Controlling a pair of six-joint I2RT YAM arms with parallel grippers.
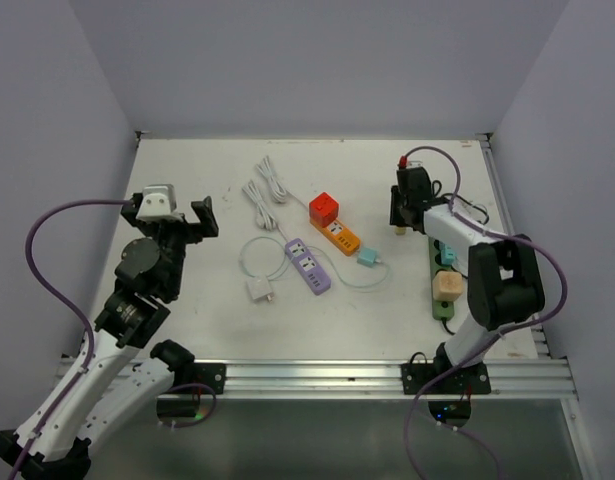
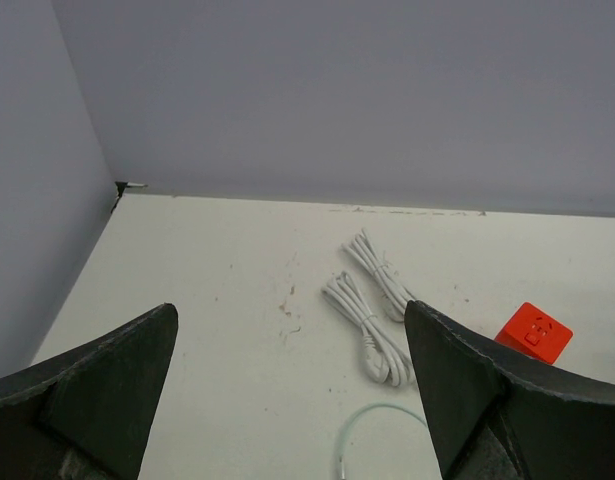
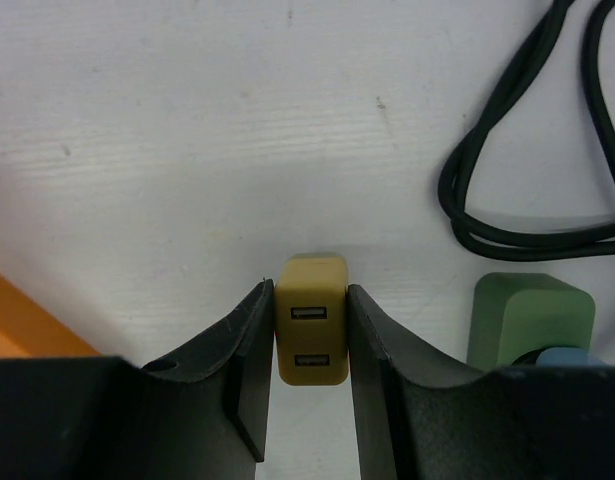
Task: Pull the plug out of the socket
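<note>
R jaws pinch tan USB plug [image 3: 311,335] (far end hidden).

The white-and-black left arm [image 1: 137,275] rises from the near-left corner, and its black two-finger gripper [image 2: 290,335] is spread wide. The right arm [image 1: 487,270] stretches along the right edge, with its gripper [image 3: 309,300] clamped on a mustard-yellow block-shaped plug [image 3: 310,340].

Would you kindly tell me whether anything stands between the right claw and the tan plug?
Nothing visible does. The right claw has its fingers pressed against both sides of the tan plug, with nothing between them. The green power strip lies off to one side.
</note>
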